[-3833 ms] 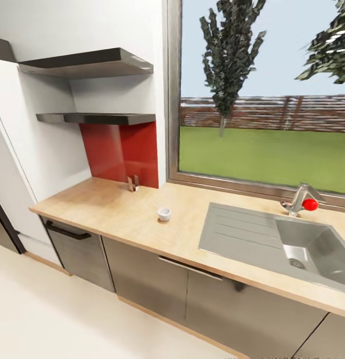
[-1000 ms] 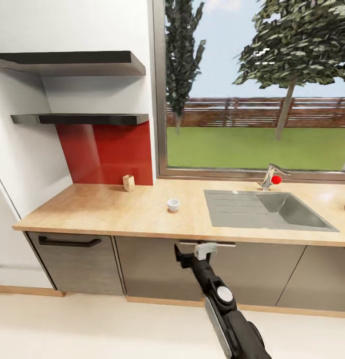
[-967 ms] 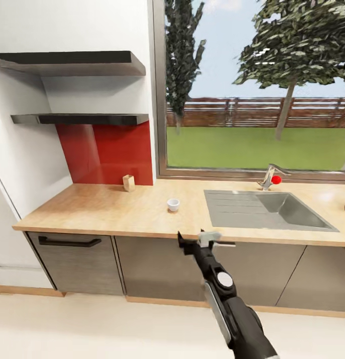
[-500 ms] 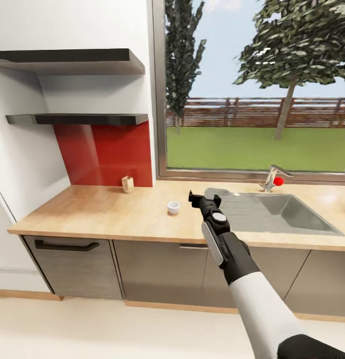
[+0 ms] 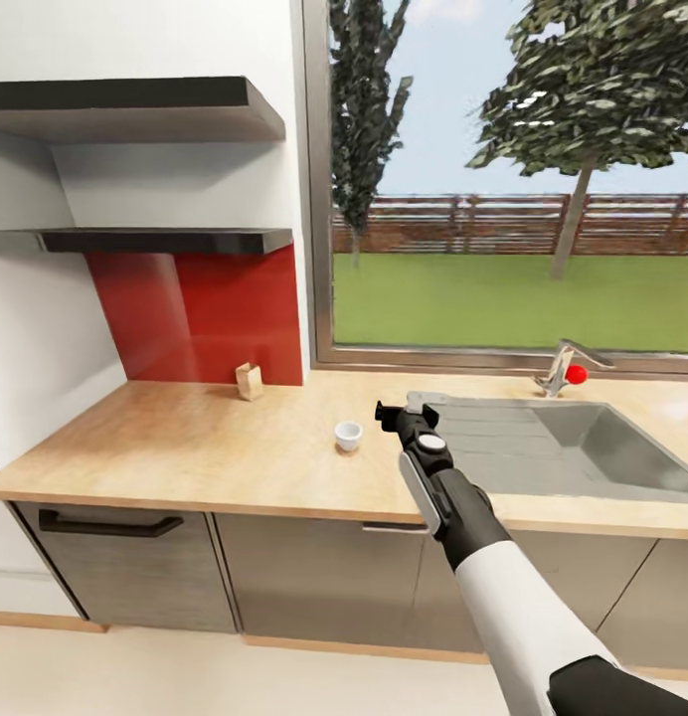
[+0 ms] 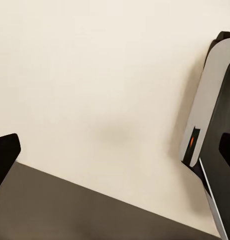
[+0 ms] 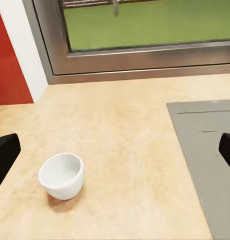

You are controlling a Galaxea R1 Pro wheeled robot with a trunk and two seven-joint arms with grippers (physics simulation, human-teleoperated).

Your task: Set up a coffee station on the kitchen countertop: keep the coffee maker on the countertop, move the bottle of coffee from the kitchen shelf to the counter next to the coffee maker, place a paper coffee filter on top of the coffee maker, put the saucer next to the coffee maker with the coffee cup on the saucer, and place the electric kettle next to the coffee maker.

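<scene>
the right claw (image 5: 407,413), its jaws spread wide and empty, hovers above the light wooden worktop (image 5: 185,447) a short way to the right of the small white ceramic coffee cup (image 5: 348,435), so a grasp seems imminent.

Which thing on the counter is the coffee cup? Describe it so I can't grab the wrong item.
Start at the steel sink under the window and move along the wooden countertop toward the red backsplash. The coffee cup is the small white handleless bowl-shaped cup standing alone mid-counter, near the right gripper. The tan box against the backsplash isn't it.
</scene>
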